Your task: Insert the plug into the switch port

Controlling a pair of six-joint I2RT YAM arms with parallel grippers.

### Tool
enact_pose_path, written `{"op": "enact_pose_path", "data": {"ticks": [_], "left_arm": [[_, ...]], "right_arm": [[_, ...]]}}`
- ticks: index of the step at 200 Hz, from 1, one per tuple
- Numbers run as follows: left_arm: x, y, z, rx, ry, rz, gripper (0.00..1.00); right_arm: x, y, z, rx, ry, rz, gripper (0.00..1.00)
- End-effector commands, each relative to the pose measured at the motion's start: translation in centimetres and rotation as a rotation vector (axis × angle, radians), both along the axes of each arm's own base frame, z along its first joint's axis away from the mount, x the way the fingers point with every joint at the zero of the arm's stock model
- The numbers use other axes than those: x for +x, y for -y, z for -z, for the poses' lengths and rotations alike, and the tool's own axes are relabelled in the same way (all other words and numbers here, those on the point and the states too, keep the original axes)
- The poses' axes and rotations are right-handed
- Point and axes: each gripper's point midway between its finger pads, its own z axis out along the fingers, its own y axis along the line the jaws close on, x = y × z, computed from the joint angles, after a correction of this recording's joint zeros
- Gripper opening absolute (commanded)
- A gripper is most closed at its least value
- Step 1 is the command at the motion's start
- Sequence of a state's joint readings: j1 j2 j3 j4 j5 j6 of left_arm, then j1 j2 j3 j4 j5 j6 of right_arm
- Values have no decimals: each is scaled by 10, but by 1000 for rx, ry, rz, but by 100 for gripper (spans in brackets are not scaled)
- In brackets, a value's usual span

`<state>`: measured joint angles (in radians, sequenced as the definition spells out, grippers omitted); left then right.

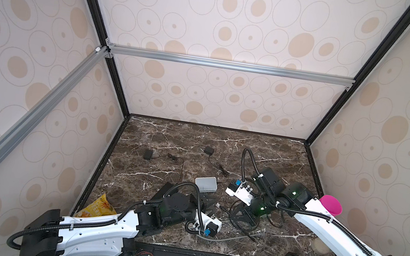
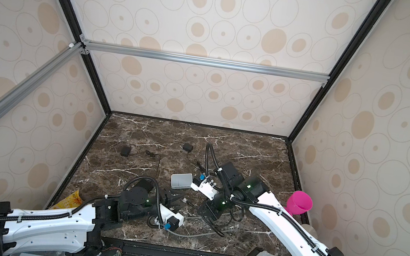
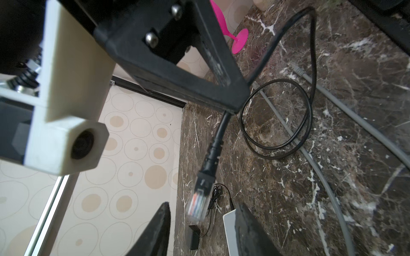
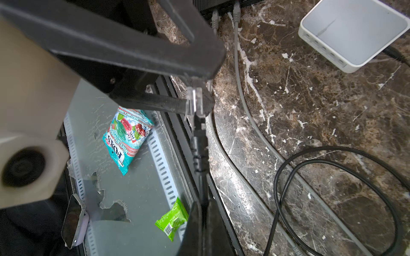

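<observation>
Both arms reach low over mid-table. The right gripper point(image 4: 200, 202) clenches the black cable point(image 4: 199, 155); the left gripper point(image 3: 203, 204), fingers half-apart, brackets the plug point(image 4: 195, 100), with the switch point(image 1: 206, 184) at its 11 o'clock.

Around me stand walls point(image 1: 242, 16) with beige oval pattern. At twelve o'clock a silver bar point(image 1: 229, 65) crosses the back wall; under me lies dark marble floor point(image 1: 170, 134).

The surface point(image 1: 196, 138) is dark brown marble veined white. The walls point(image 1: 242, 16) are cream with beige ovals. The switch point(image 4: 355, 28) is pale grey, the plug point(image 3: 198, 204) clear with coloured wires, its cable point(image 3: 218, 133) black, the cup point(image 1: 331, 205) pink.
</observation>
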<state>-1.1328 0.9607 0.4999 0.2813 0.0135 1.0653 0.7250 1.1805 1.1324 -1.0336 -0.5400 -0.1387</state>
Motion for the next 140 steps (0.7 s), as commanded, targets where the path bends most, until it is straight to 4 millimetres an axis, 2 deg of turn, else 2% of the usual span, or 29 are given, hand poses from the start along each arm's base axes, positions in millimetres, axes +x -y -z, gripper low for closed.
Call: {"op": "enact_pose_path", "data": {"ticks": [1, 36, 78, 140], "left_arm": [[-8, 9, -17, 13, 86, 47, 42], [-12, 10, -7, 73, 151, 66, 39], [-13, 10, -5, 98, 184, 66, 34], [-6, 10, 4, 175, 210, 23, 13]], "right_arm": [[-1, -1, -4, -12, 0, -9, 0], [0, -2, -6, -8, 4, -7, 0], [0, -3, -2, -20, -2, -9, 0], [1, -3, 1, -27, -1, -8, 0]]}}
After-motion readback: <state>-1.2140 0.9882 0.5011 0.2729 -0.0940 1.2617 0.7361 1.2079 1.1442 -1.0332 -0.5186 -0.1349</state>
